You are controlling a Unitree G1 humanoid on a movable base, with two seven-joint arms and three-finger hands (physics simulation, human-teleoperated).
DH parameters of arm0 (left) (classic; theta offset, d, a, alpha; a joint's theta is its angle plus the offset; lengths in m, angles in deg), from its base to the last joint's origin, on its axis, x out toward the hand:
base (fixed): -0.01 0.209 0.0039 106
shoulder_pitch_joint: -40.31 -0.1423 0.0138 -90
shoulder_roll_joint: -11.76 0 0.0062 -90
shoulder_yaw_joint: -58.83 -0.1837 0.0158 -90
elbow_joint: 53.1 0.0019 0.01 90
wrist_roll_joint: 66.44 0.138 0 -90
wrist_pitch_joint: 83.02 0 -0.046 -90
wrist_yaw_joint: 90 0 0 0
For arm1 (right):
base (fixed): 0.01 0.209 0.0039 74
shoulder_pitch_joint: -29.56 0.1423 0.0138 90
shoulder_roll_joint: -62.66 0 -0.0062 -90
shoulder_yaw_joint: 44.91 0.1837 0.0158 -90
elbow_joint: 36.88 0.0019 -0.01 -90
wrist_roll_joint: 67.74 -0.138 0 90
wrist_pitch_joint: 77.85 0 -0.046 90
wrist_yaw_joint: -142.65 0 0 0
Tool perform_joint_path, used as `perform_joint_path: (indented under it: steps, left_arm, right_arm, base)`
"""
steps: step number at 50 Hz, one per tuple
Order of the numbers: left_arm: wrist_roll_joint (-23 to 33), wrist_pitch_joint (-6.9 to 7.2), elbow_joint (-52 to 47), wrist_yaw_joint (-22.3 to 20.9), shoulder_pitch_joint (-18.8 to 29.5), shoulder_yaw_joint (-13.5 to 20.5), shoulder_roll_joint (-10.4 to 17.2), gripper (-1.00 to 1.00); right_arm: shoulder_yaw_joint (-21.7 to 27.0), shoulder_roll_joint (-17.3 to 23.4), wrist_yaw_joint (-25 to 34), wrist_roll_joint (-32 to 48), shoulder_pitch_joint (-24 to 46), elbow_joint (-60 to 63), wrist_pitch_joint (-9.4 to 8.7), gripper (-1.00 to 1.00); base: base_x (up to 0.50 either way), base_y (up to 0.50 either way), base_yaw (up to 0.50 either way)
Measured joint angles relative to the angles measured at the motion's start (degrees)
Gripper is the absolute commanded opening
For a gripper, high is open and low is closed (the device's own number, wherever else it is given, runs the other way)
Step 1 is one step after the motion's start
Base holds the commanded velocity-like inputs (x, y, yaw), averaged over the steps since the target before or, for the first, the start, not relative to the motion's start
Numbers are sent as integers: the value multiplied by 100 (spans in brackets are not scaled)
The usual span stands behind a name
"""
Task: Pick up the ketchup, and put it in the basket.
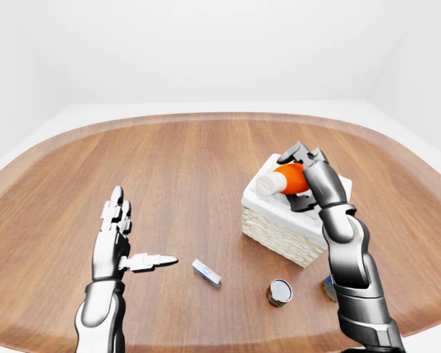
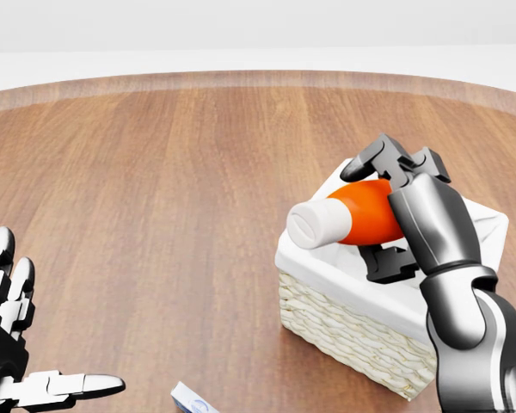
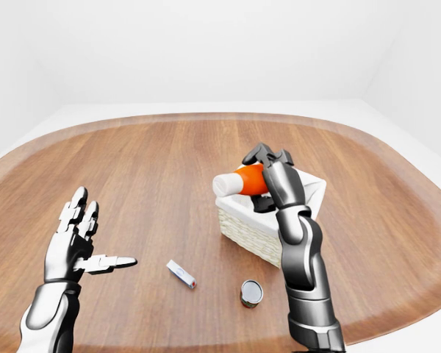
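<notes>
**Ketchup held over the basket by the right hand**

Ketchup bottle [image 2: 354,213], orange with a white cap, is lying on its side in the head view, right of centre, its cap pointing to the left. The right hand [image 2: 402,206] is gripping the orange body, fingers curled over the top and thumb below. The bottle is hanging over the white-lined wicker basket [image 2: 344,331], with the cap jutting past the basket's left rim. Whether the bottle is touching the lining cannot be told. In the lower left corner, the left hand [image 2: 13,344] is spread wide and holding nothing, thumb pointing right.

In the left-eye view, the wooden table [image 1: 176,169] is filling most of the frame. The basket is sitting right of centre. A small white packet [image 1: 206,273] is lying below centre, a round can [image 1: 279,292] is lying to its right, and another small item [image 1: 328,287] is peeking out beside the right forearm, too hidden to identify. The left hand is hovering at lower left, fingers extended.

In the right-eye view, the same layout is appearing shifted to the left, with the bottle and hand just right of centre.
</notes>
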Motion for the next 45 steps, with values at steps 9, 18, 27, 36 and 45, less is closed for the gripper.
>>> perform_joint_path:
  steps: [9,18,27,36,45]
  left_arm:
    - [0,-5,15,7,8,6,3,100]
    - [-10,-7,20,7,12,18,7,100]
    - [-25,0,11,1,16,30,10,100]
    - [-45,24,-15,-9,19,48,12,100]
    - [-66,41,-25,-20,26,70,14,100]
  right_arm:
    - [27,132,-64,148,299,-568,0,-100]
    - [6,226,-65,402,526,-875,0,-100]
    - [-8,315,-11,748,721,-1128,0,-100]
    - [-8,407,30,1067,906,-1378,0,-100]
    - [-47,438,35,1383,1031,-1597,0,-100]
  base:
    - [0,0,0]
    - [0,0,0]
    - [0,0,0]
    - [0,0,0]
    - [0,0,0]
